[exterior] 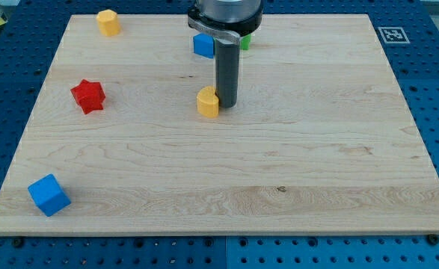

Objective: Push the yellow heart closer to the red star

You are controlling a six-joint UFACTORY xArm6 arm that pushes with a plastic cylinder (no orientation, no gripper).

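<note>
The yellow heart (pixel 208 101) lies near the board's middle, a little toward the view's top. My tip (pixel 226 103) stands right against its right side, touching or nearly touching it. The red star (pixel 89 96) lies far to the view's left, at about the same height in the view as the heart. The rod rises from the tip to the arm's head at the view's top.
A yellow block (pixel 108 22) sits at the top left. A blue block (pixel 203 45) and a green block (pixel 244 42), partly hidden by the arm, lie at the top centre. A blue cube (pixel 48 195) sits at the bottom left. The wooden board (pixel 279 187) carries a marker tag (pixel 393 34) beside its top right corner.
</note>
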